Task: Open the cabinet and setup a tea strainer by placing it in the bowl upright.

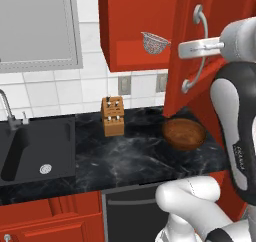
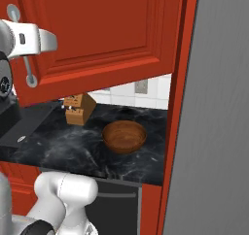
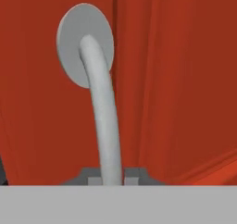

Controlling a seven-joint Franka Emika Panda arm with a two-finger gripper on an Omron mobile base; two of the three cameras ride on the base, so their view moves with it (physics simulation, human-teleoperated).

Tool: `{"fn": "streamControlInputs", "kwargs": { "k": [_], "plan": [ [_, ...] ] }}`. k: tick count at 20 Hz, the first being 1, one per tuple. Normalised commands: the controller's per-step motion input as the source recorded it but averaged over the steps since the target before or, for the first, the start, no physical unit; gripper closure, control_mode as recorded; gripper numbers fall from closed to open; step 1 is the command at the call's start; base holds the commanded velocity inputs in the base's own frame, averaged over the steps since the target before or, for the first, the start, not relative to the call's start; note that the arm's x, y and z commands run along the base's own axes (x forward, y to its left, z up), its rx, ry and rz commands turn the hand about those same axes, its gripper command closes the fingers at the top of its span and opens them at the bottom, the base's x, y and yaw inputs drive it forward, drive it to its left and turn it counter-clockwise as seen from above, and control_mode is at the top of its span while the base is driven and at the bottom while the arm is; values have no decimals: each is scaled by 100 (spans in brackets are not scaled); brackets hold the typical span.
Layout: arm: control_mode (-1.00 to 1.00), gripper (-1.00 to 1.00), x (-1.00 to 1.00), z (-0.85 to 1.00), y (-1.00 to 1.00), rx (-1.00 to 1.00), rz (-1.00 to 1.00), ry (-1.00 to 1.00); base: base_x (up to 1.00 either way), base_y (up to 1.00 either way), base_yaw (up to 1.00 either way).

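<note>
red cabinet door is being held partly open, its silver handle being clamped between the closed fingers of the gripper. inside, on the shelf, the strainer is being left sitting with its mesh in view. below, the bowl is being left on the black counter, to the right of the knife block.
</note>
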Motion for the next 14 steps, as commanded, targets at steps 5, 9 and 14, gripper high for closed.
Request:
{"fn": "streamControlInputs", "kwargs": {
  "k": [5, 9, 14],
  "plan": [
    [-100, 100, -77, 0, -62, 1, 0, 4, 0, 0, 0],
    [-100, 100, -34, 0, -7, 0, 0, 0, 0, 0, 0],
    [-100, -100, -19, 0, 0, 0, 0, 0, 0, 0, 0]
  ]
}}
